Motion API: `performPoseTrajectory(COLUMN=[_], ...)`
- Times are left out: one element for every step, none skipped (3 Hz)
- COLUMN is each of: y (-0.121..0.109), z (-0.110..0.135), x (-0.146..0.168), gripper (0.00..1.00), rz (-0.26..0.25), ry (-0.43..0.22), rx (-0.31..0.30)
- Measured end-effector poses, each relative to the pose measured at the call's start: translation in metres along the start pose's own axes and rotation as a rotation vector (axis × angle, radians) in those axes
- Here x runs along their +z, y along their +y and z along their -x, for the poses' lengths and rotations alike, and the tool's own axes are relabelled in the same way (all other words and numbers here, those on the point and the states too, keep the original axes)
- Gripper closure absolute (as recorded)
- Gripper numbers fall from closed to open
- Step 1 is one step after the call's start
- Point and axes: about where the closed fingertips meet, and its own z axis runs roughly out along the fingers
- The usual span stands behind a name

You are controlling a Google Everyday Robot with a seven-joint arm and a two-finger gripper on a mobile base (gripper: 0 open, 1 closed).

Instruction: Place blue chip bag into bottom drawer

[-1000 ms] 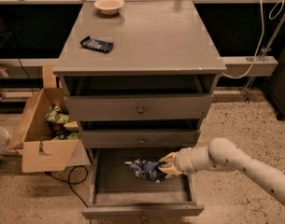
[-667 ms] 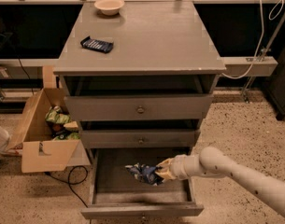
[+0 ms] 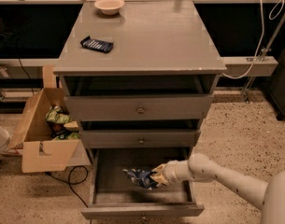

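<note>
The end effector point(image 3: 157, 175) reaches from the right into the open bottom drawer point(image 3: 142, 212), touching the crumpled blue chip bag point(image 3: 139, 177) inside it. On the grey worktop point(image 3: 156, 41) above sit a flat dark packet point(image 3: 96, 44) and a pale bowl point(image 3: 109, 5). A cardboard box point(image 3: 41, 156) stands on the floor to the left.

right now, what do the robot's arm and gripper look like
The arm is a smooth, off-white rounded tube with a bulbous joint, no cables or markings visible. The gripper, inside the bottom drawer, is cream with a tan-yellow tip.

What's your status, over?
Gripper inside open bottom drawer, opening at blue chip bag. Bag low over drawer floor. No obstruction seen.
</note>
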Motion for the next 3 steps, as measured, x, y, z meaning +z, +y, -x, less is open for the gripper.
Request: performPoseTrajectory(y=[-0.005,-0.008,-0.021], z=[-0.022,-0.029,-0.034], x=[0.03,0.039,0.022], gripper=[0.5,0.26,0.03], rz=[0.022,0.031,0.002], ry=[-0.002,-0.007,-0.029], rx=[0.058,0.075,0.086])
